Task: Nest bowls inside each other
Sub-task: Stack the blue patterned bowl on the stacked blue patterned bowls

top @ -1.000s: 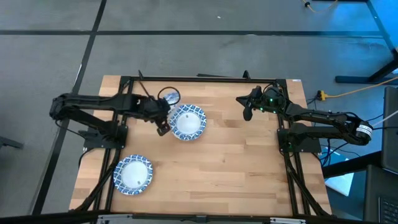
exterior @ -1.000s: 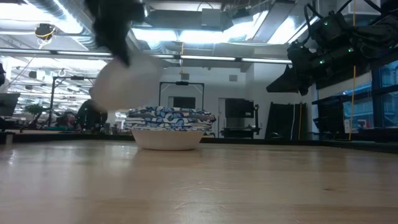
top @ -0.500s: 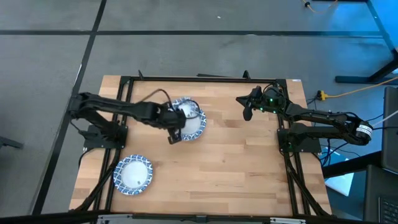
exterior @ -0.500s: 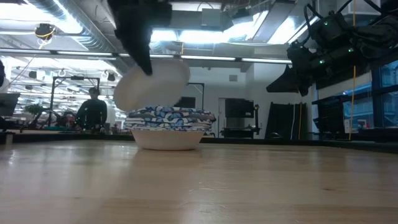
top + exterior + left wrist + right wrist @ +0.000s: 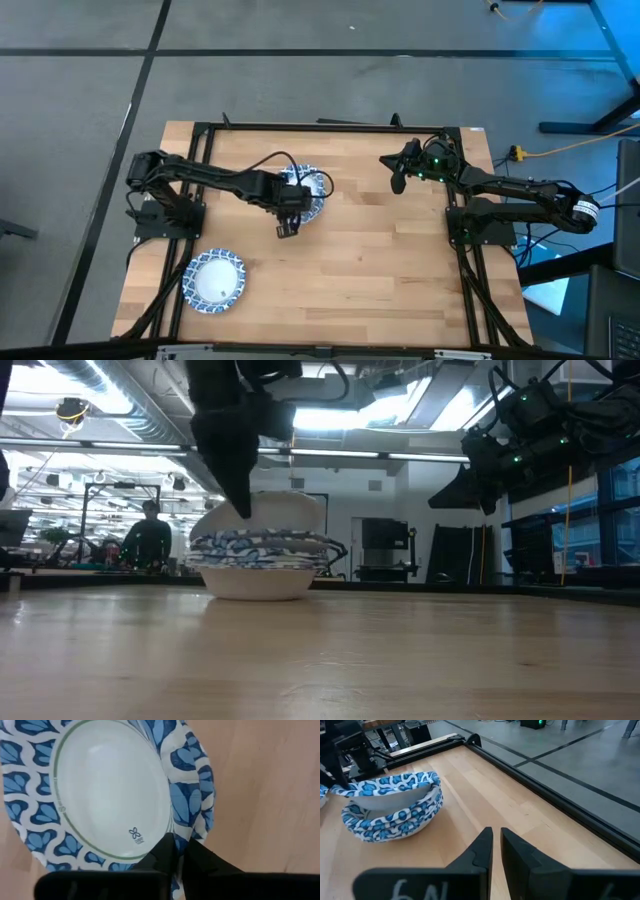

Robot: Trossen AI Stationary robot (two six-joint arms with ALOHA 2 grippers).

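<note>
A stack of blue-and-white patterned bowls point(image 5: 312, 192) stands on its base at the table's far middle, also in the low view point(image 5: 265, 565) and the right wrist view point(image 5: 395, 815). My left gripper point(image 5: 287, 213) is above the stack, shut on one more bowl point(image 5: 107, 795), which sits tilted over it point(image 5: 387, 787). A single bowl point(image 5: 213, 280) rests on the table's near left. My right gripper point(image 5: 398, 180) hovers over the far right, fingers together point(image 5: 496, 845), touching nothing. My left gripper pinches the top bowl's patterned rim point(image 5: 181, 831) on its near-left side between two fingers, coming from above and pointing down point(image 5: 240, 495). The bowl is tilted, the held side raised point(image 5: 337, 787). The opposite side point(image 5: 436, 782) seems to meet the stack's top.
Bare wood table point(image 5: 380, 270) stretches across the middle and near right. A black frame rail point(image 5: 320, 127) runs along the far edge, and the arm bases stand at both sides. A person point(image 5: 148, 540) stands in the room beyond the table.
My left gripper carried the bowl from the stack's far-left side toward the table's right and down over the stack. The bowl is still tilted over the stack's top. The gripper stayed shut on it.
</note>
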